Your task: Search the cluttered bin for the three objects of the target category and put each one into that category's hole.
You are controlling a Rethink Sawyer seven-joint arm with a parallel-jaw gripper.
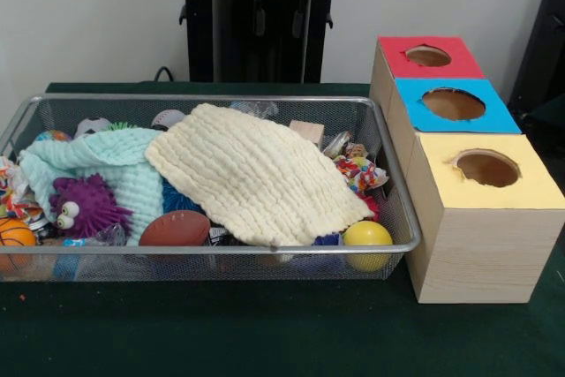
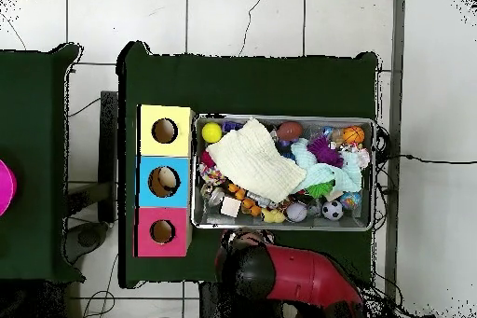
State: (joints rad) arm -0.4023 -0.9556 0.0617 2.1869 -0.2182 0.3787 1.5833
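Observation:
The wire-mesh bin point(image 1: 212, 247) lies on the green table, full of toys and also seen in the overhead view point(image 2: 373, 174). A cream cloth point(image 1: 256, 174) and a mint cloth point(image 1: 106, 161) cover much of it. See-through wrinkly plastic shows near the bin's far rim point(image 1: 256, 109), beside the wooden block point(image 1: 336, 143) and under the purple spiky toy point(image 1: 108, 236); most of it is hidden. My gripper point(image 1: 279, 11) hangs drawn back behind the bin's far side, apart from everything. In the overhead view it point(image 2: 244, 240) sits at the bin's robot-side edge.
Three wooden boxes with round holes stand right of the bin: red point(image 1: 429, 56), blue point(image 1: 453, 104), yellow point(image 1: 487, 169). In the bin lie a purple spiky toy point(image 1: 86, 205), a brown football point(image 1: 175, 228), a yellow ball point(image 1: 367, 237) and an orange basketball point(image 1: 15, 237).

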